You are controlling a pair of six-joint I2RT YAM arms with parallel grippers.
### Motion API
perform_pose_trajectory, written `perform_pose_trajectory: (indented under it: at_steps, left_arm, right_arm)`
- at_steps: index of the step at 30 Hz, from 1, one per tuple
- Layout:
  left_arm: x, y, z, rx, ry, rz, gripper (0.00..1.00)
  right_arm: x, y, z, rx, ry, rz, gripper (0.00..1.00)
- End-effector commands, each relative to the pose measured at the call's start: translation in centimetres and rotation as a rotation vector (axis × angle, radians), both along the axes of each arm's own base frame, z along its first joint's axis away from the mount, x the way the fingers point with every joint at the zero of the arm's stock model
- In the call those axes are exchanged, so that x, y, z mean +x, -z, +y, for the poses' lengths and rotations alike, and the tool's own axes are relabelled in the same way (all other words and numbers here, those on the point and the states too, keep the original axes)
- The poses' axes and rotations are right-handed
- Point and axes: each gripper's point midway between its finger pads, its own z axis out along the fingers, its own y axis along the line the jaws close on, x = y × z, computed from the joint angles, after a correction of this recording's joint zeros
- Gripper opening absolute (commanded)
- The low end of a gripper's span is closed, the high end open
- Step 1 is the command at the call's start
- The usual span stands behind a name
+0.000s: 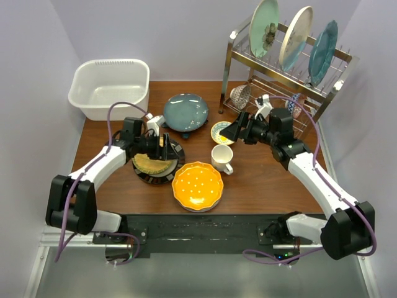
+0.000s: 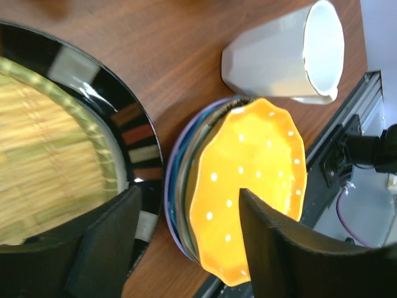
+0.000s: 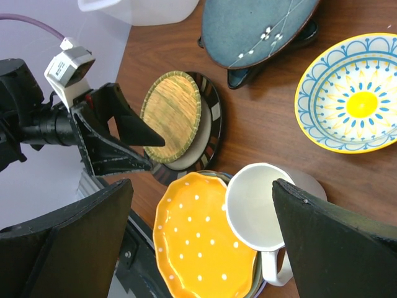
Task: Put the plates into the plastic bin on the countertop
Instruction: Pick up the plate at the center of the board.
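A black-rimmed plate with a yellow woven centre (image 1: 154, 166) (image 2: 43, 155) (image 3: 177, 112) lies on the countertop (image 1: 260, 180). My left gripper (image 1: 164, 149) (image 2: 187, 192) is open, its jaws straddling this plate's right rim, one finger over the woven centre. Beside it, an orange dotted plate (image 1: 197, 185) (image 2: 248, 180) (image 3: 198, 242) tops a stack of plates. A dark teal plate (image 1: 185, 112) (image 3: 248, 28) sits further back. The white plastic bin (image 1: 110, 87) stands at the back left, with nothing in it. My right gripper (image 1: 234, 130) (image 3: 201, 186) hangs wide open above the mug, holding nothing.
A white mug (image 1: 221, 158) (image 2: 279, 56) (image 3: 260, 205) stands next to the orange stack. A yellow-and-blue bowl (image 1: 221, 131) (image 3: 350, 93) lies behind it. The wire dish rack (image 1: 282, 81) at the back right holds three upright plates (image 1: 295, 38) and small bowls below.
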Motion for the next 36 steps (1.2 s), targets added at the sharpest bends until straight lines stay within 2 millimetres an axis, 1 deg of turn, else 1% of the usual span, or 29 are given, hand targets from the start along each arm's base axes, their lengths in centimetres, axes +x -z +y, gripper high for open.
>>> perform_pose_trajectory:
  at_steps: [1,3,5,6,9,16,20,25,31,36]
  left_arm:
    - [-1.5,1.0,-0.7,0.037,0.065,0.029,0.6]
    - [-1.8,1.7,-0.6,0.06,0.06,0.054,0.52]
    - [-2.1,2.2,-0.8,0.08,0.069,0.065,0.49]
    - [-2.3,2.5,-0.9,0.087,0.076,0.075,0.45]
    - [-2.8,3.1,-1.3,0.103,0.093,0.088,0.41]
    - [-3.3,3.5,-1.9,0.126,0.11,0.094,0.4]
    - [-3.3,3.9,-1.7,0.149,0.101,0.099,0.4]
    - [-3.4,4.2,-1.8,0.168,0.097,0.1,0.4]
    - [-3.6,4.7,-1.9,0.186,0.099,0.114,0.36]
    - [-3.7,5.0,-2.4,0.206,0.109,0.123,0.3]
  right_arm:
    - [-0.3,0.4,0.5,-0.005,-0.033,-0.003,0.99]
    - [-0.3,0.4,0.6,-0.005,-0.036,-0.005,0.99]
    - [-0.4,0.5,0.7,-0.005,-0.037,-0.003,0.99]
    - [-0.3,0.6,0.7,-0.007,-0.036,-0.001,0.99]
    - [-0.3,0.8,0.7,-0.008,-0.038,0.004,0.99]
    - [-0.2,1.2,0.9,-0.008,-0.041,0.013,0.99]
    - [-0.3,1.4,1.0,0.007,-0.042,0.022,0.99]
    - [-0.3,1.0,1.4,0.031,-0.054,0.011,0.99]
    - [-0.3,0.9,1.3,0.024,-0.052,0.008,0.99]
    - [-0.4,1.1,1.5,0.028,-0.059,0.017,0.99]
